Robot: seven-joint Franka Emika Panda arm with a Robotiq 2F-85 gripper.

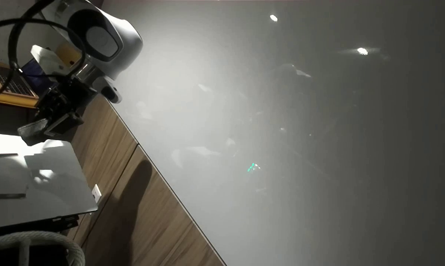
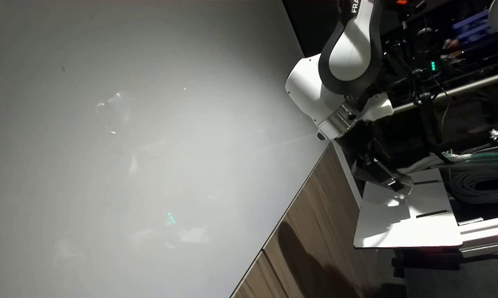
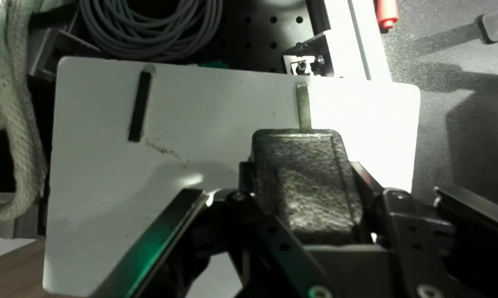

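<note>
My gripper (image 3: 305, 184) is shut on a dark, felt-textured block (image 3: 311, 165) that looks like a whiteboard eraser. Its fingers press on either side of the block in the wrist view. Beyond the block lies a white plate (image 3: 100, 186) with two narrow slots, one partly covered by the block. In both exterior views the gripper (image 1: 54, 111) points down towards this plate (image 2: 422, 231), with the block (image 2: 405, 184) at its tip. Whether the block touches the plate I cannot tell.
A large glossy grey board (image 1: 281, 111) with faint smudges rises beside the arm, above wood panels (image 1: 163, 192). Near the plate are coiled grey cable (image 3: 149, 31), thick pale rope (image 3: 19, 107), a white rail (image 3: 356, 37) and a red object (image 3: 386, 14). A laptop (image 1: 13, 79) stands behind the arm.
</note>
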